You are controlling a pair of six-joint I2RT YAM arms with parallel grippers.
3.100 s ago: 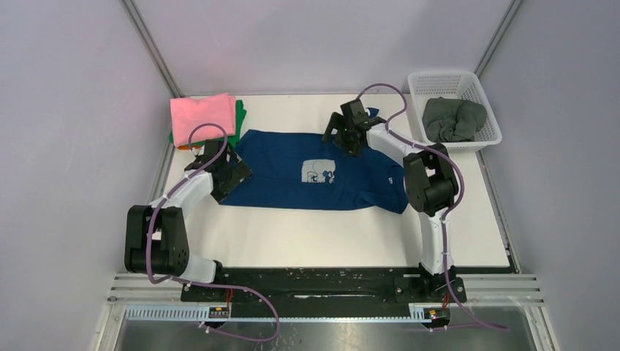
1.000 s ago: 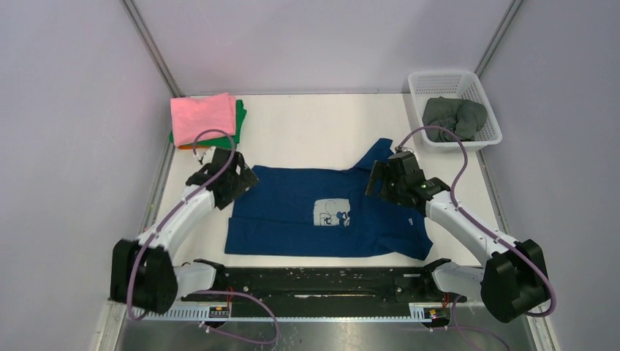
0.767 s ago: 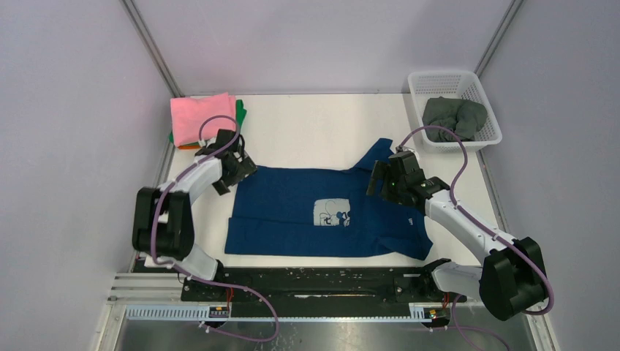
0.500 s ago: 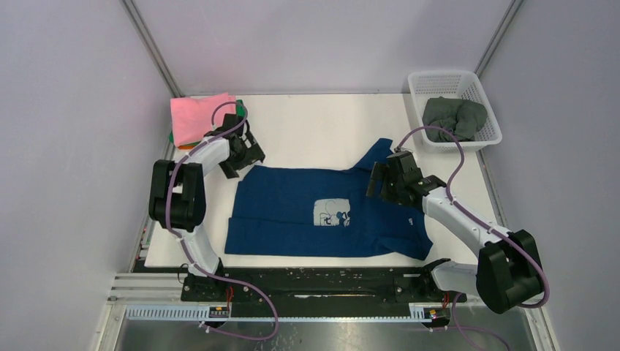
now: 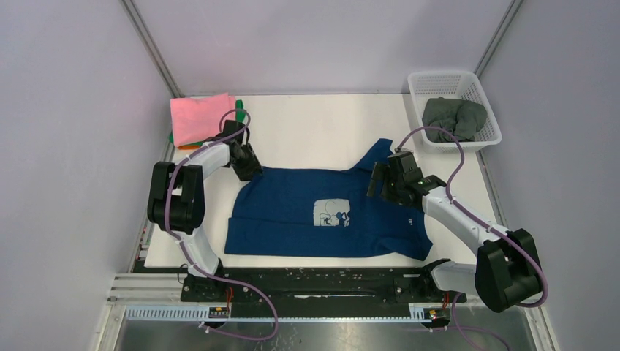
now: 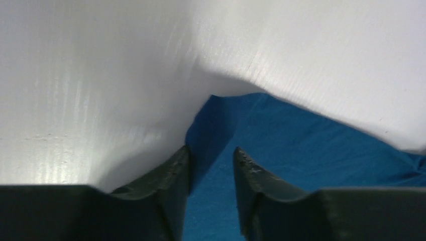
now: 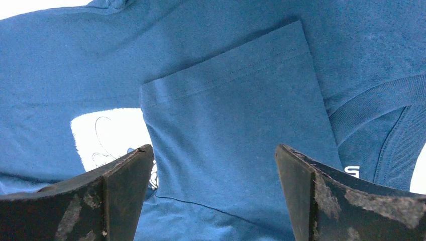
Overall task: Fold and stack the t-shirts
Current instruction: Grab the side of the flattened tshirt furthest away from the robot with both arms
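Note:
A navy blue t-shirt (image 5: 292,201) with a pale chest print (image 5: 330,214) lies partly folded on the white table, collar to the right. My left gripper (image 5: 248,170) is down at its far left corner. In the left wrist view its fingers (image 6: 211,153) stand a narrow gap apart, with the blue cloth's corner (image 6: 301,165) lying in and beyond that gap. My right gripper (image 5: 380,183) hovers wide open over the shirt's right part. Between its fingers (image 7: 213,150) I see a flat sleeve (image 7: 231,110) and the collar (image 7: 382,120). A dark grey-green shirt (image 5: 453,118) lies bunched in the basket.
A folded pink shirt (image 5: 201,117) tops a stack at the back left, with green (image 5: 240,117) and orange (image 5: 186,146) edges showing under it. The white mesh basket (image 5: 439,75) stands at the back right corner. Walls close in on three sides.
My left arm swung from the shirt's left edge back to its far left corner, and its jaws narrowed from wide open. The right arm moved toward the front right.

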